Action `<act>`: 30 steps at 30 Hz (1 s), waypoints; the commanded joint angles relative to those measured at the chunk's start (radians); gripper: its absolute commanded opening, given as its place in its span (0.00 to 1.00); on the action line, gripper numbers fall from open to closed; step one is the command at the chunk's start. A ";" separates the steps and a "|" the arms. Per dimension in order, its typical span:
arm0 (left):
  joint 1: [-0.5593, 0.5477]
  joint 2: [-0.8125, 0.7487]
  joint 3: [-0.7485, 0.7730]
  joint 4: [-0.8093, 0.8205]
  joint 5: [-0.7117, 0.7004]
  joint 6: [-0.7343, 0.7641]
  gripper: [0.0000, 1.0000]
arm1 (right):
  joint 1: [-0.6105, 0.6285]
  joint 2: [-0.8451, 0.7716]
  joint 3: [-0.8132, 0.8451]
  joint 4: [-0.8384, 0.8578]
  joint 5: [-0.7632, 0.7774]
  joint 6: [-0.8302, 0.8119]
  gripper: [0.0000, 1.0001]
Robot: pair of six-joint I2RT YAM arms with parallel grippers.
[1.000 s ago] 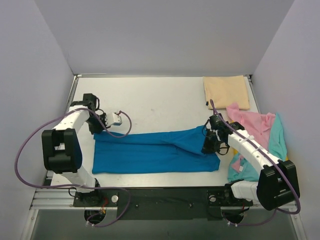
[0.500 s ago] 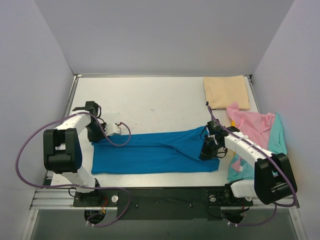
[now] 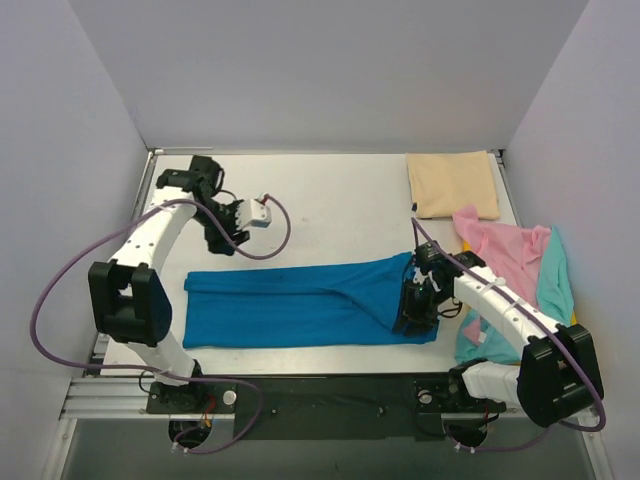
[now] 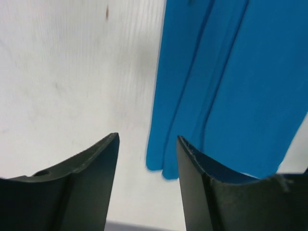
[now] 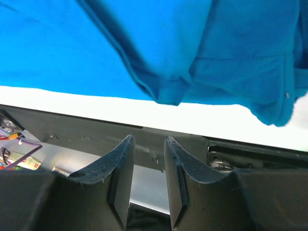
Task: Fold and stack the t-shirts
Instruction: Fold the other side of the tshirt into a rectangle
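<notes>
Blue t-shirt (image 3: 300, 305) lies as a long folded strip along the near edge of the bench (image 3: 330, 205). The right gripper (image 5: 147, 140), fingers narrowly parted and empty, hovers at its bunched right end; the left gripper (image 4: 147, 140), spread wide and empty, is toward the far-left corner. Risk: gripping that bunched end alone would likely drag the strip askew and spoil the lengthwise fold.

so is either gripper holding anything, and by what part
Nothing is held. The left gripper is open, clear of the blue t-shirt; the right gripper is slightly open with nothing in it, the cloth lying beyond its tips.
</notes>
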 commanded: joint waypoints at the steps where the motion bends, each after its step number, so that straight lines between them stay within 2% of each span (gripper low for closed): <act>1: -0.152 0.025 0.113 0.024 0.355 -0.329 0.56 | -0.012 -0.041 0.163 -0.169 0.047 -0.102 0.27; 3: -0.230 0.050 0.120 0.132 0.445 -0.467 0.51 | -0.044 -0.034 0.203 -0.143 0.082 -0.106 0.24; 5: -0.336 0.076 0.107 0.269 0.427 -0.611 0.47 | -0.083 -0.012 0.216 -0.080 0.131 -0.094 0.20; 8: -0.501 0.121 0.087 0.424 0.346 -0.710 0.46 | -0.137 0.057 0.187 0.099 0.090 -0.080 0.14; 11: -0.589 0.186 0.103 0.510 0.370 -0.785 0.46 | -0.108 0.161 0.185 0.192 0.037 -0.066 0.10; 14: -0.614 0.246 0.117 0.535 0.406 -0.827 0.47 | -0.033 0.222 0.176 0.277 0.053 -0.069 0.10; 18: -0.641 0.286 0.098 0.552 0.376 -0.820 0.47 | 0.026 0.293 0.100 0.334 0.088 -0.042 0.10; 21: -0.649 0.296 0.083 0.550 0.399 -0.816 0.49 | 0.064 0.287 0.040 0.420 0.035 -0.028 0.10; 24: -0.650 0.285 0.067 0.559 0.421 -0.818 0.51 | 0.124 0.229 -0.017 0.466 -0.007 -0.005 0.09; 30: -0.652 0.282 0.052 0.546 0.442 -0.786 0.57 | 0.187 0.046 -0.141 0.549 0.058 0.055 0.08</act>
